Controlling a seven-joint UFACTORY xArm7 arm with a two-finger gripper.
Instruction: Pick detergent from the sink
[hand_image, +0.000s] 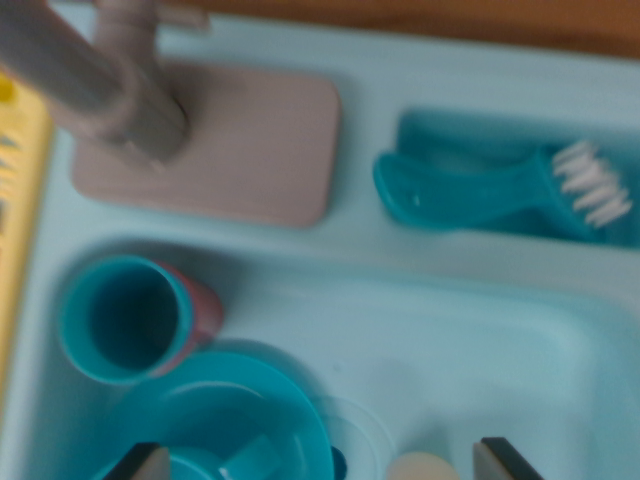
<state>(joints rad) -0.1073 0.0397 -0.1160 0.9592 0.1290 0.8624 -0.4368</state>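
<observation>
The wrist view looks down into a pale blue toy sink (560, 340), and the whole picture is blurred. Two dark fingertips (140, 463) of the hand (320, 465) show at the bottom edge, one toward the wrist view's left and one toward its right, standing wide apart with nothing between them.

In the gap, at the very bottom edge, a small cream rounded top (423, 467) peeks in from the basin floor, nearer the right fingertip. It may be the detergent, but so little shows that I cannot tell.

Around it the basin is crowded on the left. A cup with a teal inside stands upright in the upper left corner of the basin, its mouth facing the camera, and its outer side is pink. Below it a teal plate (225, 410) fills the lower left of the basin; the left fingertip is over it. Something small and teal lies on the plate, too blurred to name.

On the ledge above the basin, a grey faucet (100, 80) rises from its flat grey base (250, 150). To the right, a teal brush (500, 185) with white bristles lies in its own recess. A yellow edge (20, 180) borders the sink at far left, and a strip of brown wood (450, 20) runs along the top.
</observation>
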